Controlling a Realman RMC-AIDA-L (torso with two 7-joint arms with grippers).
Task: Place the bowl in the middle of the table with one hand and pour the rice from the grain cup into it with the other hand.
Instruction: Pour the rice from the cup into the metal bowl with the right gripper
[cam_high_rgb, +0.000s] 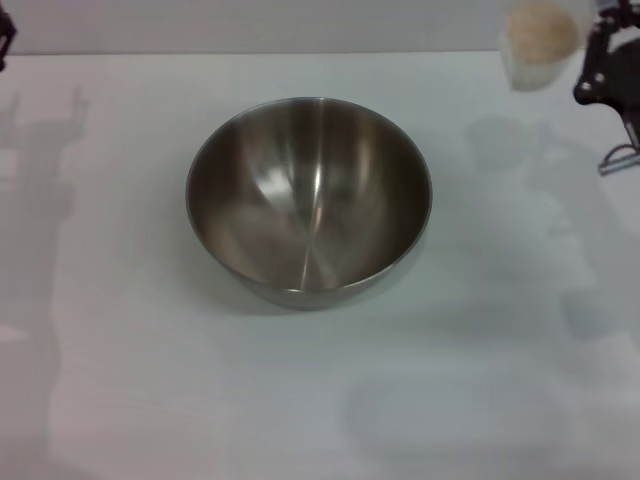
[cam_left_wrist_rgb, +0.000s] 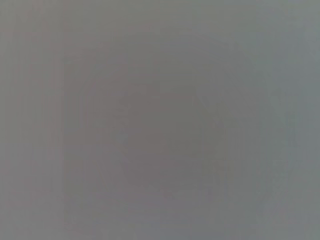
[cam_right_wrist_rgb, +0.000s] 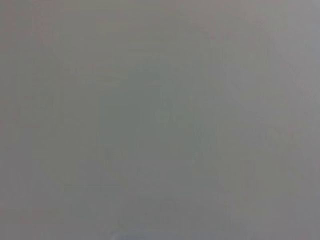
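The grain cup (cam_high_rgb: 538, 45), small, clear plastic and full of pale beige rice (cam_high_rgb: 543, 28), hangs near the far right corner beside the right gripper (cam_high_rgb: 605, 75), which grips it, and should travel level over the empty steel bowl (cam_high_rgb: 308, 200) at mid-table before tipping

From my head camera I look forward and steeply down over the white table (cam_high_rgb: 120, 400), with the bowl (cam_high_rgb: 308, 200) near the centre of the frame and the table's far edge running along the top. My left and right wrist cameras each give me only a flat, featureless grey field, so I cannot tell which way they face or what they share with the head view.
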